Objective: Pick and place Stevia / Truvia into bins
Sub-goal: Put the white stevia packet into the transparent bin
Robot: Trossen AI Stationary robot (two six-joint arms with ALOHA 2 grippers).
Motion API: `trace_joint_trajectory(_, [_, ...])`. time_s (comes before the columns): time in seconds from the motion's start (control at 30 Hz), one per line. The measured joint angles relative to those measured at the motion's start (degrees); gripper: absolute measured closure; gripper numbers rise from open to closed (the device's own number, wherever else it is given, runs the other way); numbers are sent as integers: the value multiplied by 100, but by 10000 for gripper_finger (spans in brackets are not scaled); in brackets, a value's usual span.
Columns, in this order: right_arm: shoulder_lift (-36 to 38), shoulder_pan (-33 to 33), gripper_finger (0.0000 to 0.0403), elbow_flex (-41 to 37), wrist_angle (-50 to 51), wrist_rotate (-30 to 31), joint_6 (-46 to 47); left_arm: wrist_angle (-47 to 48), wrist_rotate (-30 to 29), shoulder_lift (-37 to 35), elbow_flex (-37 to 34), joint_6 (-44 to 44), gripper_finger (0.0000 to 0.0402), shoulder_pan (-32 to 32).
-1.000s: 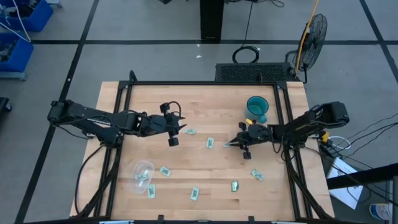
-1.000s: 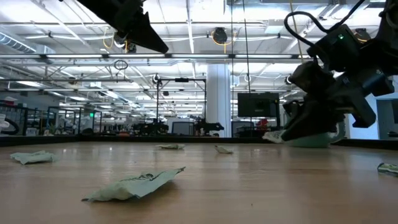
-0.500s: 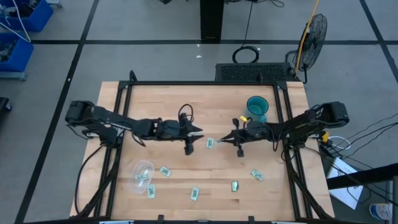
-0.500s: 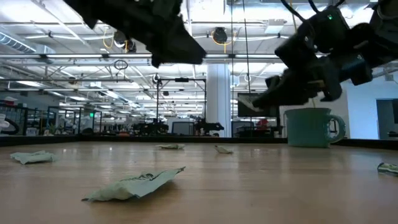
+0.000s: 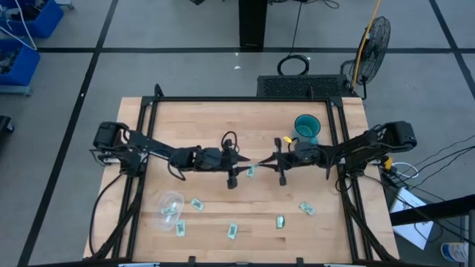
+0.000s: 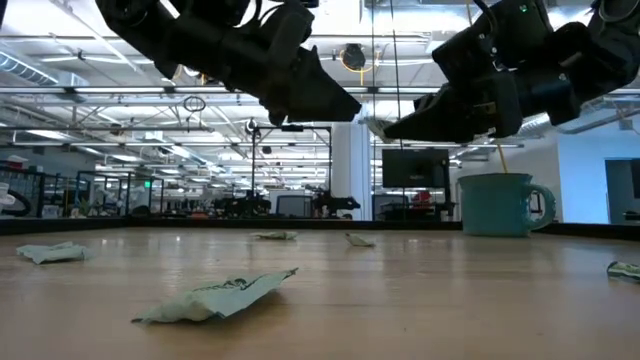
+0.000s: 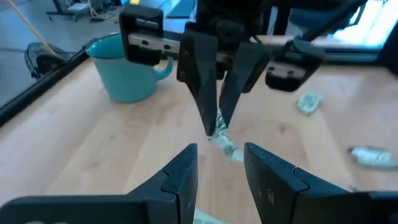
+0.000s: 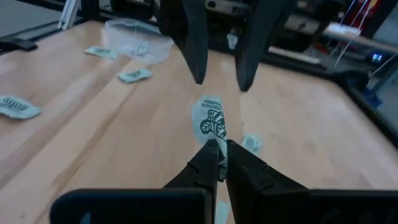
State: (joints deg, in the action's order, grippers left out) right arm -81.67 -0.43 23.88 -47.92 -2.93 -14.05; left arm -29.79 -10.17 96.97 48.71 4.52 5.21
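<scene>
Clear oval bin (image 5: pixel 170 204) sits at near left of bench (image 5: pixel 185 126), a sachet inside; more sachets lie along the near side. Left tool (image 5: pixel 242 159) at mid-bench, raised off the surface, fingers apart, tips facing the right tool. Between the two, a Stevia sachet (image 8: pixel 212 121) hangs in the air, pinched at one end by the right tool (image 5: pixel 272 161), fingers clamped on it. Teal cup (image 5: pixel 306 128) stands far right.

Pale green-and-white sachet (image 8: pixel 211 122), teal cup (image 7: pixel 127 68).
</scene>
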Motion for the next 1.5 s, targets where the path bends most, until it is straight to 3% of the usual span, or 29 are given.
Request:
trace_joint_trajectory(0.37, [1, -1, 389, 1, -863, 303, -1023, -255, 26, -8, 0, 632, 266, -7])
trace_joint_trajectory(0.9, [2, -4, 389, 2, -926, 309, -1259, -527, 9, -11, 0, 639, 268, -15])
trace_joint_trajectory(1.03, [2, -2, 389, 2, -1005, 309, -1262, -527, 15, -11, 0, 651, 298, -65])
trace_joint_trajectory(1.23, [2, -2, 388, 2, -1066, 309, -1318, -528, 17, -11, 0, 653, 386, -144])
trace_joint_trajectory(1.5, [2, 0, 359, 2, -1054, 309, -1435, -529, 23, -11, 0, 616, 396, -160])
